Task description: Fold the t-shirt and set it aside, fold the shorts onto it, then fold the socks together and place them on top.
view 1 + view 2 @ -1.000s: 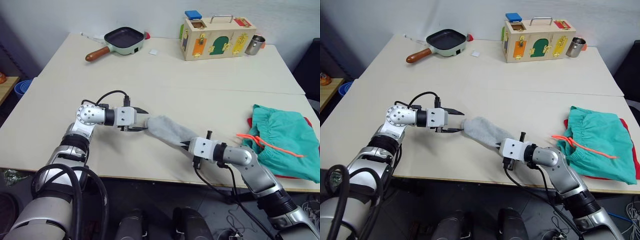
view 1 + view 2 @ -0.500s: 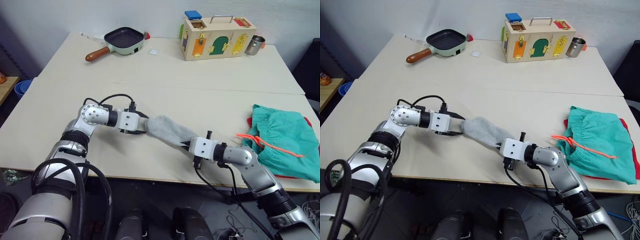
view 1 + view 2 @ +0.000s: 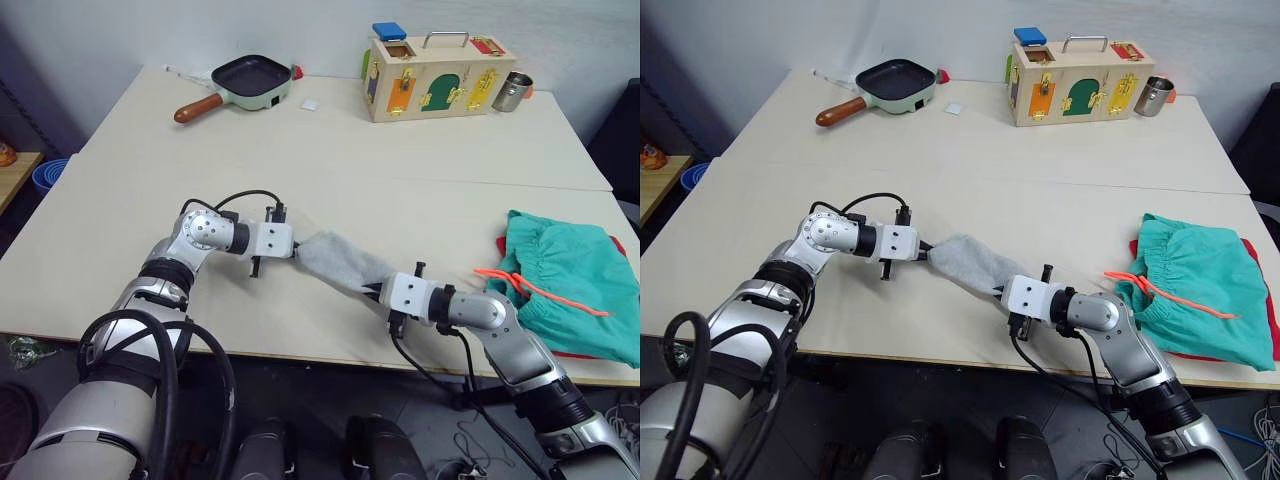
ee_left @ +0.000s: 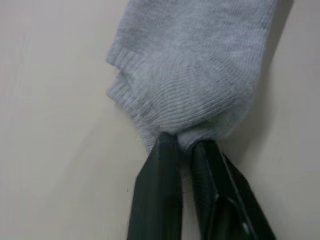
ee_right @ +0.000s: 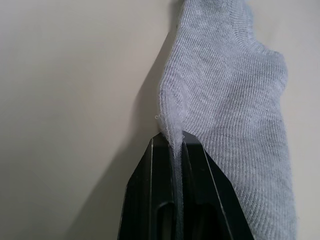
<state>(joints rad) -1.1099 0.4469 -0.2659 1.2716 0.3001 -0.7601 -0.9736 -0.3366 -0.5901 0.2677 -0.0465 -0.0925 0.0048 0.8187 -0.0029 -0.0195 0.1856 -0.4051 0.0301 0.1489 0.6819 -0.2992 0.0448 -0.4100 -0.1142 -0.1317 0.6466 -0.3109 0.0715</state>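
Observation:
The light grey socks [image 3: 335, 263] lie stretched out at the front middle of the table, between my two grippers. My left gripper [image 3: 296, 250] is shut on their left end, where the knit bunches between the black fingers [image 4: 160, 165]. At the other end my right gripper [image 3: 378, 292] is shut on a thin edge of the socks [image 5: 220, 100]. The teal shorts [image 3: 570, 285] with an orange drawstring [image 3: 525, 284] rest at the right edge, on top of the red t-shirt [image 3: 503, 243], of which a sliver shows.
A frying pan [image 3: 240, 82] sits at the back left. A wooden box with coloured latches [image 3: 435, 76] and a metal cup [image 3: 511, 91] stand at the back right. A seam [image 3: 400, 180] crosses the tabletop. A blue bin [image 3: 48, 176] is on the floor to the left.
My left gripper moved down onto the socks' left end and went from open to shut on it. The right gripper kept its hold and place.

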